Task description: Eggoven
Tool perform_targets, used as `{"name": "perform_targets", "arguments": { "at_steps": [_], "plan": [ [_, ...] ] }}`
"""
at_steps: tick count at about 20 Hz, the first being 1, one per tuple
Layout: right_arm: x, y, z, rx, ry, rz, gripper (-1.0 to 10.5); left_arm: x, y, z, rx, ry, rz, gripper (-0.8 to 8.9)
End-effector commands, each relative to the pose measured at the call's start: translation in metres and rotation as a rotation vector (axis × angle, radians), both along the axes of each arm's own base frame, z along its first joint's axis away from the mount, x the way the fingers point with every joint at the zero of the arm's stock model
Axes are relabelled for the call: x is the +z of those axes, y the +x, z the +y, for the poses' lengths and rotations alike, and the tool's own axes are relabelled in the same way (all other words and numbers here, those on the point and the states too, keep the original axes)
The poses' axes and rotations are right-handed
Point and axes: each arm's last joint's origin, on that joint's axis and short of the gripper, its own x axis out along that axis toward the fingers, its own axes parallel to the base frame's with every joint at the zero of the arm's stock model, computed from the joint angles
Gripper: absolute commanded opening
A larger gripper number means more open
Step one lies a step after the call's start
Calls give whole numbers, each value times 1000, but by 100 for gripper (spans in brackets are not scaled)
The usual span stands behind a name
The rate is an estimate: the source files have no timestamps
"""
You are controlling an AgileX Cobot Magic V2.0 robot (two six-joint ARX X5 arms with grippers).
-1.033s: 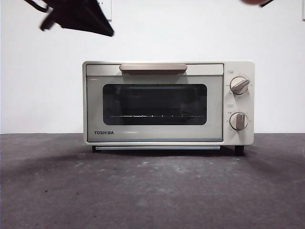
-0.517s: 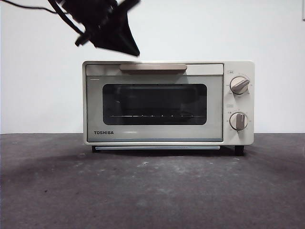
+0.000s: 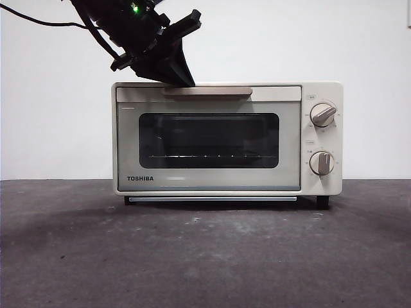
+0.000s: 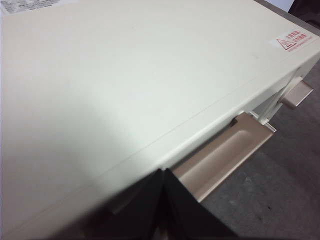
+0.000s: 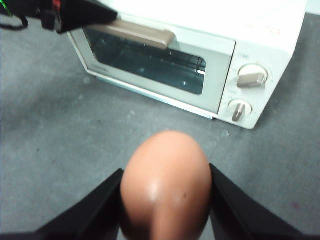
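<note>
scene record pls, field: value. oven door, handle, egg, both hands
oven: cream TOSHIBA toaster oven on the dark table
door: shut
handle: beige handle along the door's top edge
left hand: left hand, jaws shut, tips at the handle's end farthest from the knobs
egg: orange-brown egg held between the jaws
right hand: right hand, raised over the table in front of the oven

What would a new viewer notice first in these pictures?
The cream toaster oven stands mid-table, door closed. The left hand, jaws together, is at the left end of its beige handle. The right hand grips an orange-brown egg above the table before the oven.
</note>
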Motion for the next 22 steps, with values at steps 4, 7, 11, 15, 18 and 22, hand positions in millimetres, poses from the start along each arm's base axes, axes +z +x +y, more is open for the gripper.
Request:
{"name": "perform_targets", "arguments": {
  "at_steps": [4, 7, 11, 15, 18, 22],
  "plan": [
    [5, 0, 1, 10, -2, -16, 3, -17, 1, -11, -20, 77, 68, 7],
    [5, 0, 1, 10, -3, -15, 3, -21, -8, -20, -67, 120, 96, 7],
    [5, 0, 1, 10, -3, -16, 3, -26, -23, -35, -126, 160, 141, 7],
    [5, 0, 1, 10, -2, -16, 3, -31, -41, -51, -191, 201, 191, 7],
    [5, 0, 1, 10, -2, -16, 3, -34, -55, -61, -233, 233, 237, 7],
    [5, 0, 1, 9, 4, -22, 3, -39, -72, -71, -275, 271, 297, 7]
  ]
}}
